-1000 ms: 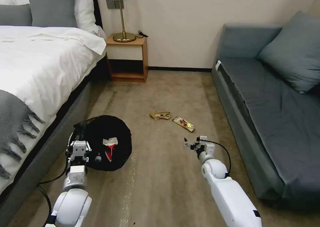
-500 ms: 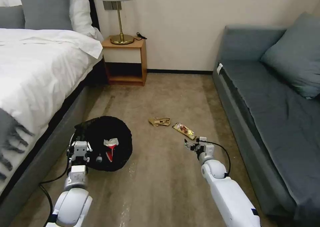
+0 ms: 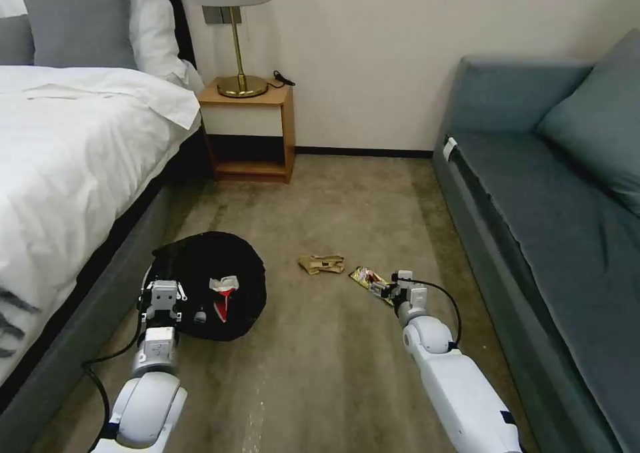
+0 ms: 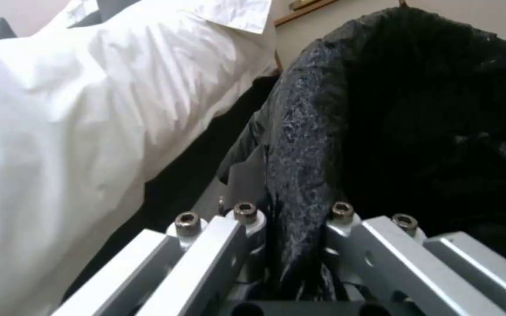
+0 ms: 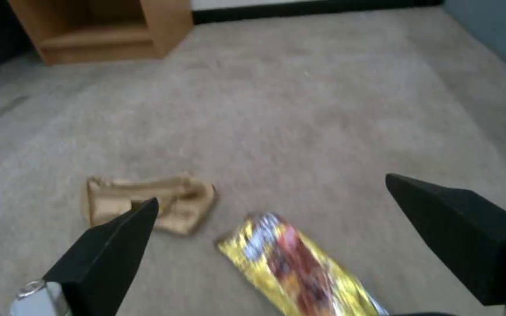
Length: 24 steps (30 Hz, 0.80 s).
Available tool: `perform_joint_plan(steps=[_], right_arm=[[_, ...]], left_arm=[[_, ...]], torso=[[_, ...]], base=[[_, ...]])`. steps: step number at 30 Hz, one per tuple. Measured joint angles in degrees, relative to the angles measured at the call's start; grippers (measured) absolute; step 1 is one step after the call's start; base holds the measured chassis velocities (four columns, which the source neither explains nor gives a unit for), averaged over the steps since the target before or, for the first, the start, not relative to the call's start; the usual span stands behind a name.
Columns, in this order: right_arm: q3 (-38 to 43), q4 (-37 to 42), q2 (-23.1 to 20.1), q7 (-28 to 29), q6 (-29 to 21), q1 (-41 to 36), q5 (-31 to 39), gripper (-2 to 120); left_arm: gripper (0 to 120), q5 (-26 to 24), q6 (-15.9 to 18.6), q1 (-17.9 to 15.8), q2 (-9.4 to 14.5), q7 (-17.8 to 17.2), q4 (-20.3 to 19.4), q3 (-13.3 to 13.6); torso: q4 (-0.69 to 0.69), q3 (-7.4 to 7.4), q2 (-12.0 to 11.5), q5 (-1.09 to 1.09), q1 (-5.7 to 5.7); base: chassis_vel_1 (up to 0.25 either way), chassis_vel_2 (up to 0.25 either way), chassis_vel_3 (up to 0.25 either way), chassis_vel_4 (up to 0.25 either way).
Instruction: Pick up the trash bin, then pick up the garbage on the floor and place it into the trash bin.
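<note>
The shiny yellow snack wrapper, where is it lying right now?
On the carpet, the yellow snack wrapper lies just ahead of the open right gripper, beside the tan paper wrapper.

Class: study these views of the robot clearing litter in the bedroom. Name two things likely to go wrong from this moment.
1. The open right gripper hovers over the flat yellow-brown snack wrapper; its fingers may skid off the wrapper on the carpet.
2. The left gripper pinches only the black bag liner at the trash bin rim; the liner might slip, tilting the bin.
</note>
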Motion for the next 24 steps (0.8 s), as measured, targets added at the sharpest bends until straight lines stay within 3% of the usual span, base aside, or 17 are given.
perform_joint_plan(steps=[24], right_arm=[[-1.0, 2.7, 0.1, -0.3, 1.0, -0.8, -2.2, 100]], left_arm=[[5, -0.2, -0.1, 0.2, 0.1, 0.3, 0.2, 0.2]], torso=[[-0.01, 0.00, 0.0, 0.00, 0.00]], base=[[-0.148, 0.145, 0.147, -0.147]])
